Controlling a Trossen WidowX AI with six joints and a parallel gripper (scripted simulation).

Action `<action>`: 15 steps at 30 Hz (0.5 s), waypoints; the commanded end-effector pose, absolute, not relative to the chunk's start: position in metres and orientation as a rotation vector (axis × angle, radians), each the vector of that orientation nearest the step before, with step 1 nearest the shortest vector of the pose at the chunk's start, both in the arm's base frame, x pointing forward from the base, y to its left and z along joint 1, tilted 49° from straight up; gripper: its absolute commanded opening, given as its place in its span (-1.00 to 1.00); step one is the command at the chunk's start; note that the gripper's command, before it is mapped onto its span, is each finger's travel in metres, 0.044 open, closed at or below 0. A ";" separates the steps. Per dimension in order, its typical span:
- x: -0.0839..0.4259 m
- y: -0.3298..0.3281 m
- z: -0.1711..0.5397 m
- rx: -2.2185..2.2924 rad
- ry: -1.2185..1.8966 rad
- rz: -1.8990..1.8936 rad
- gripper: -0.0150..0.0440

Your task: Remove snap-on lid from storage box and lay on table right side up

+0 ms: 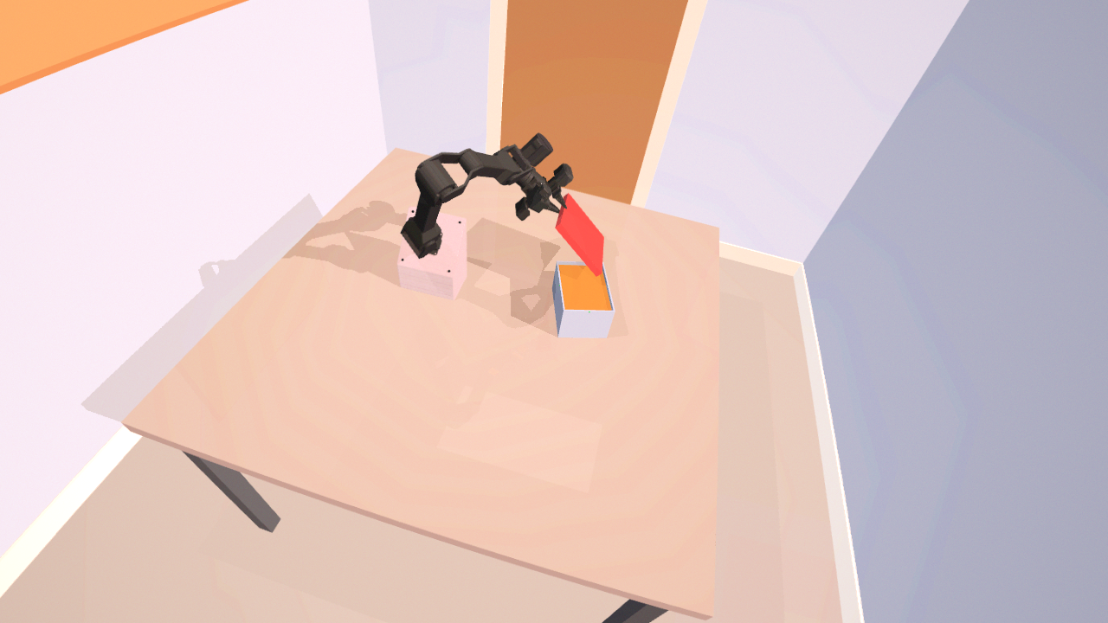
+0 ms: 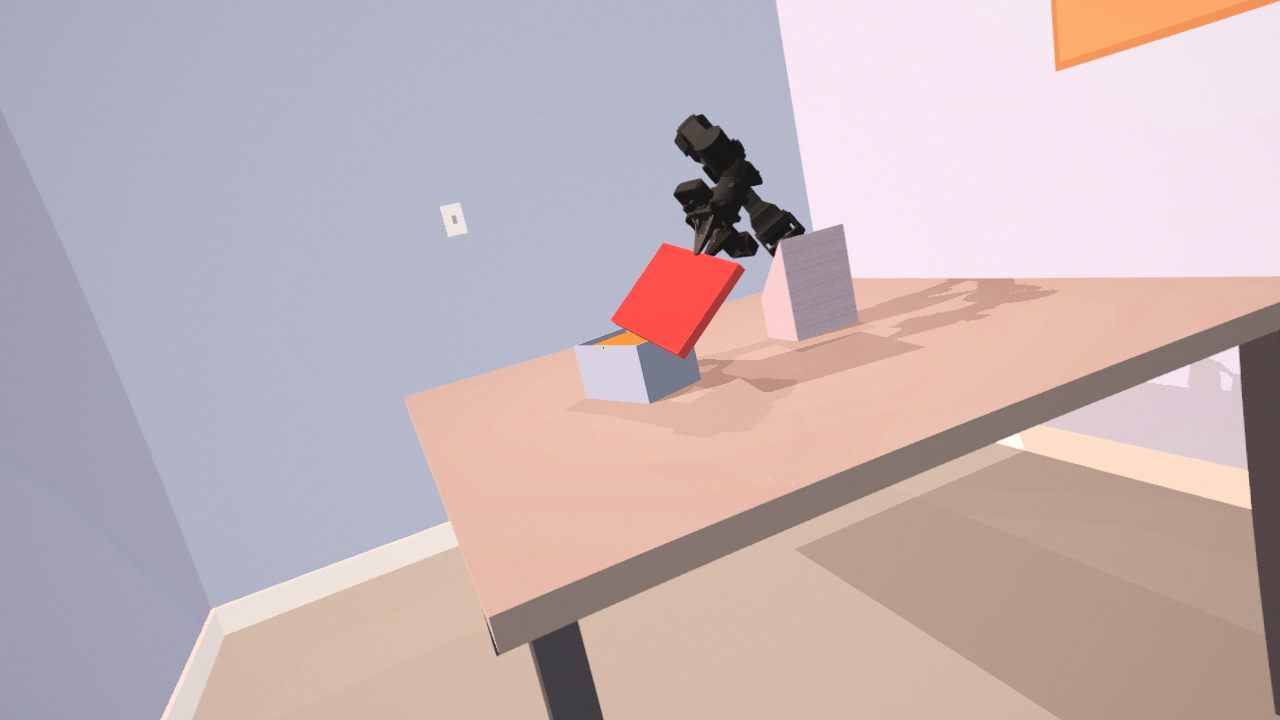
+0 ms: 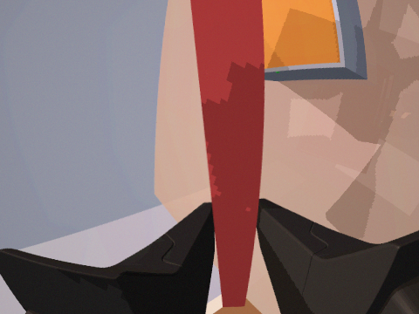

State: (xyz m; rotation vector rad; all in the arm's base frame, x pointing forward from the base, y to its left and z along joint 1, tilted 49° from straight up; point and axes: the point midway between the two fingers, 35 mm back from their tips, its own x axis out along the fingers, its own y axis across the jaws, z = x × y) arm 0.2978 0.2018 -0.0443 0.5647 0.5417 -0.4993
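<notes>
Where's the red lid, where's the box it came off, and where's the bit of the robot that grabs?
Lid (image 1: 581, 236) (image 2: 678, 300) (image 3: 233, 144): top and exterior, broad red face; wrist, its edge.
Box (image 1: 584, 324) (image 2: 612, 373) (image 3: 355, 44): all three views, outer wall.
End effector (image 1: 559, 206) (image 2: 702, 252) (image 3: 234, 209): all three views, between its fingertips.
</notes>
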 end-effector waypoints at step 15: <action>0.287 0.229 -0.065 0.583 0.532 -0.489 -0.49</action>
